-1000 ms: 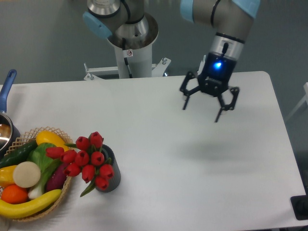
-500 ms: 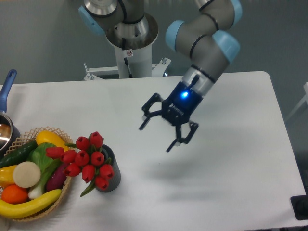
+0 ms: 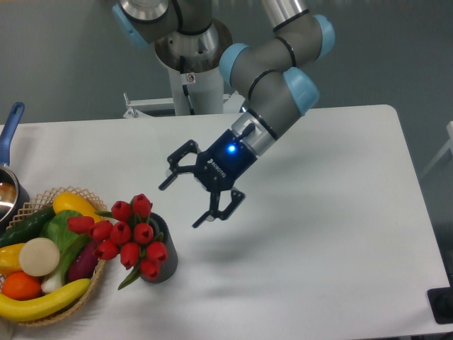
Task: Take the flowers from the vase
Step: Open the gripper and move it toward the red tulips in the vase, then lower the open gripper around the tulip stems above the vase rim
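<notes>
The black two-finger gripper [image 3: 185, 199] has swung left from the table's far right and now hangs just right of the bunch of red artificial tulips [image 3: 129, 237], jaws spread and empty. The flowers still stand in the dark grey ribbed vase [image 3: 165, 263]; grasping and lifting remain.

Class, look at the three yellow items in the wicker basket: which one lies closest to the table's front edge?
The long yellow banana along the basket's front rim. The other yellow pieces sit further back: one at the top, one at the left edge.

Gripper body [image 3: 212, 170] bears lettering — it reads "ROBOTIQ".
</notes>
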